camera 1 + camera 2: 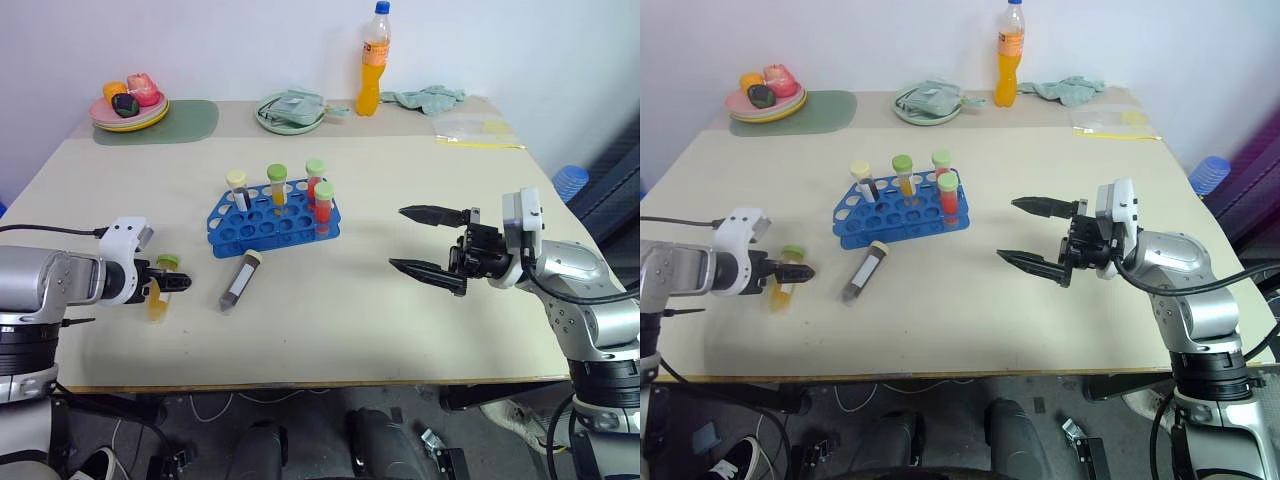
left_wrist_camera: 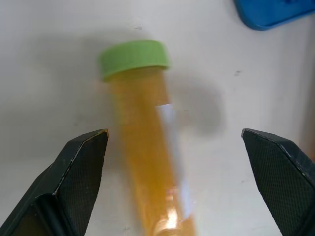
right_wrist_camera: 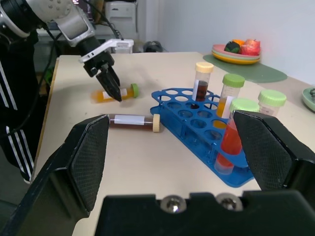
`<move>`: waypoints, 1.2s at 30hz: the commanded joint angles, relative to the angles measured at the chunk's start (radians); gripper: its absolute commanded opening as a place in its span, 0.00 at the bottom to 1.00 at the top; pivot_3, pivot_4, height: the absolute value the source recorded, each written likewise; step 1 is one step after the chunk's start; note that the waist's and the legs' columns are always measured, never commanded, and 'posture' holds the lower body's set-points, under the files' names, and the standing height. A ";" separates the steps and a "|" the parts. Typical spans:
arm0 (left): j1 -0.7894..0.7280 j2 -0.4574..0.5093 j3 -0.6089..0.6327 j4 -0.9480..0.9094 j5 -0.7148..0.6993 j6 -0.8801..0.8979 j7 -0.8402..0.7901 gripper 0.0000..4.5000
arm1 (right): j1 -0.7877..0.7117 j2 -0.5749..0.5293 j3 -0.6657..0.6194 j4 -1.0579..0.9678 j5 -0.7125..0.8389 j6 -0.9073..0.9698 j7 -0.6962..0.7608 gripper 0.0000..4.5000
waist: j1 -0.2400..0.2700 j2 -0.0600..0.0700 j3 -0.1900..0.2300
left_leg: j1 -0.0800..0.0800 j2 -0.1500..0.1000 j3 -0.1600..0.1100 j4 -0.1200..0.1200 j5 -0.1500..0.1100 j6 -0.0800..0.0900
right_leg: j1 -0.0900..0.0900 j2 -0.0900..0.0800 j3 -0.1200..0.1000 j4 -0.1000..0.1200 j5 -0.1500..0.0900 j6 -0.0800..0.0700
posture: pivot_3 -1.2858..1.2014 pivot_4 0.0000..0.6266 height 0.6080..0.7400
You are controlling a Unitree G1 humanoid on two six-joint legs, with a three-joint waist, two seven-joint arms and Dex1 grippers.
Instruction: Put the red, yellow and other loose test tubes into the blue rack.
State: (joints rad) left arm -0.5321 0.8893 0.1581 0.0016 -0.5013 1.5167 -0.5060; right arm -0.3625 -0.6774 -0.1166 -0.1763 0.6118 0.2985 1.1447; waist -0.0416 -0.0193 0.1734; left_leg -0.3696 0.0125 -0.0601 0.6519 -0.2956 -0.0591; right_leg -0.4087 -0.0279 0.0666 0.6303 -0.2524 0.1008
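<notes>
We saw a bright blue rack (image 1: 275, 222), a yellow-orange tube (image 2: 147, 162) with green cap, and a dark tube (image 1: 239, 283) with cream cap.

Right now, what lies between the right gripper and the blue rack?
Nothing: the left eye view shows bare tabletop between the open right gripper and the blue rack. The loose dark cream-capped tube lies in front of the rack, off that line.

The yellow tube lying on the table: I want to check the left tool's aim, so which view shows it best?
The left wrist view: the yellow tube lies between the open left tool fingers, untouched. Both eye views show it small beside that tool; the right wrist view shows it far off.
</notes>
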 commanded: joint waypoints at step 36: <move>-0.206 0.114 -0.261 0.256 0.035 0.002 -0.206 1.00 | 0.039 -0.013 0.011 -0.074 0.029 -0.009 0.078 0.98 | 0.000 0.000 0.000 | -0.001 0.000 0.000 0.001 0.000 0.000 | 0.000 0.001 0.000 0.001 0.000 0.000 | 0.52 0.24 1.00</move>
State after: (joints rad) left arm -0.7301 0.9865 -0.1105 0.2735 -0.4695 1.5147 -0.7076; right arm -0.3192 -0.6890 -0.0920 -0.2314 0.6319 0.2997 1.2235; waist -0.0419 -0.0197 0.1732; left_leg -0.3704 0.0125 -0.0600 0.6534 -0.2957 -0.0590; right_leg -0.4089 -0.0274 0.0664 0.6315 -0.2525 0.1009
